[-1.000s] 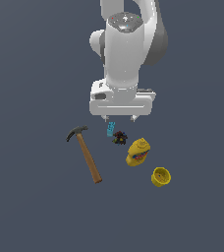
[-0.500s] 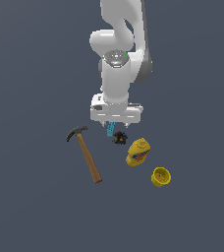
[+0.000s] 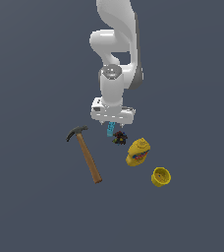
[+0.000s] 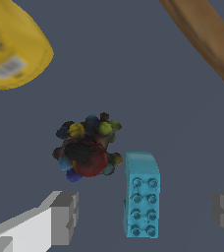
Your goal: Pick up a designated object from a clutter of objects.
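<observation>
Gripper (image 4: 146, 214) is hanging over the clutter with fingers (image 4: 64, 216) spread apart, not touching anything. Blue brick (image 4: 141, 194) is lying flat, studs up, sitting between the two fingers. Dark multicoloured ball (image 4: 88, 147) is sitting just beside the brick. Yellow bottle (image 3: 138, 152) and yellow cup (image 3: 160, 176) are lying off to the exterior view's right, hammer (image 3: 86, 153) to its left.

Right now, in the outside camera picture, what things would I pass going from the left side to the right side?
Wooden-handled hammer with a dark head → small cyan-blue studded brick → tiny dark multicoloured object → yellow bottle lying down → yellow cup. The white gripper hangs over the brick.
</observation>
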Robot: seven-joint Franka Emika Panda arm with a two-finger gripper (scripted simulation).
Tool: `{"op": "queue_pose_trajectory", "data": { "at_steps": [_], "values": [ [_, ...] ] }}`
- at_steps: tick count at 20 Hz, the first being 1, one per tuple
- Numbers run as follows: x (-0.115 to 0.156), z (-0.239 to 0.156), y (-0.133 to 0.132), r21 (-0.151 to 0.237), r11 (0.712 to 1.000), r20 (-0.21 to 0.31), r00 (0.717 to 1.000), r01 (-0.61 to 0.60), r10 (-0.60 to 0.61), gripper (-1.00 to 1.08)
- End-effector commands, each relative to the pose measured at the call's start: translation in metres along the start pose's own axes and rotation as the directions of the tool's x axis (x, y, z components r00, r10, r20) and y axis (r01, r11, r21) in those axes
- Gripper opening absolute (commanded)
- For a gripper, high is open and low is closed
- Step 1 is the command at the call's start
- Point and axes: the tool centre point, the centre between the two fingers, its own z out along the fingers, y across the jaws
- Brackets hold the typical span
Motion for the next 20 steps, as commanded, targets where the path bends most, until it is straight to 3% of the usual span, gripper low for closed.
{"op": "queue_pose_trajectory", "data": {
  "at_steps": [1,9,20],
  "values": [
    [-0.012,0.01,0.004,-0.001,1.0,0.0,1.0,-0.015,0.015,1.0],
    [-0.033,0.027,0.012,-0.003,0.999,0.001,0.999,-0.04,0.04,1.0],
    [-0.035,0.038,0.012,-0.003,0.999,0.002,0.999,-0.04,0.04,1.0]
  ]
}}
